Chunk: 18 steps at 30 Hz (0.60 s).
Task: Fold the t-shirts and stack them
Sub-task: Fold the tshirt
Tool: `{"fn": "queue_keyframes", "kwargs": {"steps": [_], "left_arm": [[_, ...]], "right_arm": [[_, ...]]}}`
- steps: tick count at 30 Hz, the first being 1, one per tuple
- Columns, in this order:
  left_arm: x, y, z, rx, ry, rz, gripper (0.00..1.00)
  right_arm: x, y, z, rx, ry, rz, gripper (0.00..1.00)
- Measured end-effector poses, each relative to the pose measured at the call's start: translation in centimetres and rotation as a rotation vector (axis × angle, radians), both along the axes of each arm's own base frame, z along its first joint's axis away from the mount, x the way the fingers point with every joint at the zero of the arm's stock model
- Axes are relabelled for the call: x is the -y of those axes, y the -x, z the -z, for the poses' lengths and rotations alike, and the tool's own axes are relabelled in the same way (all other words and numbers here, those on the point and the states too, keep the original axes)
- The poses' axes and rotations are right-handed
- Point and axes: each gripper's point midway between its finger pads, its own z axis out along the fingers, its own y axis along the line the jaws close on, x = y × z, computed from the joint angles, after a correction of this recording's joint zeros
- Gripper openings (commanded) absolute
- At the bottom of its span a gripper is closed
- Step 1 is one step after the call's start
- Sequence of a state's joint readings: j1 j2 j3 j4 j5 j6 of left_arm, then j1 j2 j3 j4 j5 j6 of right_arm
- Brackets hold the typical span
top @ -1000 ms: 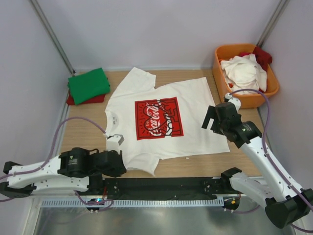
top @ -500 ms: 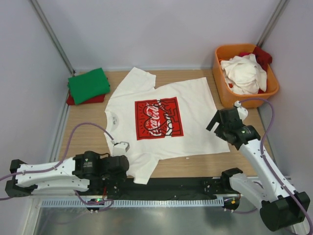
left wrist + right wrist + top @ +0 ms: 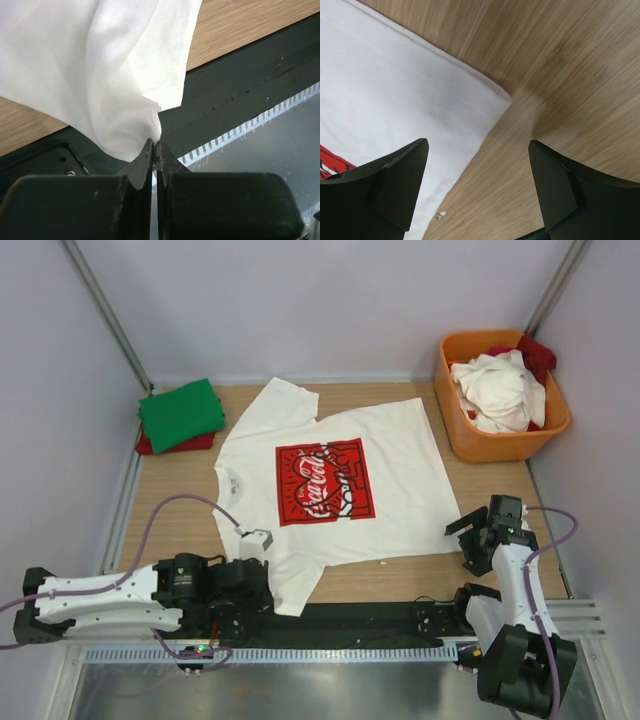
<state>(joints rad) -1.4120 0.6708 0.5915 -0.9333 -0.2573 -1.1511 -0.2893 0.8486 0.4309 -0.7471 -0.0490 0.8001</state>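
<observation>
Coca-Cola t-shirt [image 3: 325, 480]: left gripper [image 3: 154, 150] clamps its lower-left sleeve; right gripper [image 3: 477, 145], jaws spread, has dropped to the lower-right hem, readying the fold.

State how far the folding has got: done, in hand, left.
Done: a green t-shirt lies folded on a red one. In hand: the left gripper pinches a sleeve of the Coca-Cola t-shirt; the right gripper is open by its hem corner. Left: crumpled shirts in the orange tub.
</observation>
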Motion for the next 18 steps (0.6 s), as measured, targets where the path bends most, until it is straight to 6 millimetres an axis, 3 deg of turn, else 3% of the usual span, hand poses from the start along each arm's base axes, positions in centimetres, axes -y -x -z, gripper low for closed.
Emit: {"fn": "queue_keyframes", "kwargs": {"steps": [5, 11, 14, 15, 18], "left_arm": [[1.1, -0.2, 0.3, 0.013, -0.008, 0.023, 0.0], [1.6, -0.3, 0.9, 0.024, -0.02, 0.047, 0.0], [1.6, -0.3, 1.1, 0.025, -0.027, 0.052, 0.0], [1.6, -0.3, 1.0, 0.026, -0.027, 0.052, 0.0], [1.5, -0.5, 1.0, 0.033, -0.027, 0.049, 0.0]], "right_arm": [[0.5, -0.7, -0.2, 0.029, 0.017, 0.035, 0.83], [0.9, -1.7, 0.5, 0.069, 0.015, 0.079, 0.72], [1.1, -2.4, 0.6, 0.088, 0.018, 0.083, 0.48], [1.1, -2.6, 0.7, 0.093, 0.02, 0.084, 0.29], [1.1, -2.3, 1.1, 0.088, 0.023, 0.081, 0.13]]}}
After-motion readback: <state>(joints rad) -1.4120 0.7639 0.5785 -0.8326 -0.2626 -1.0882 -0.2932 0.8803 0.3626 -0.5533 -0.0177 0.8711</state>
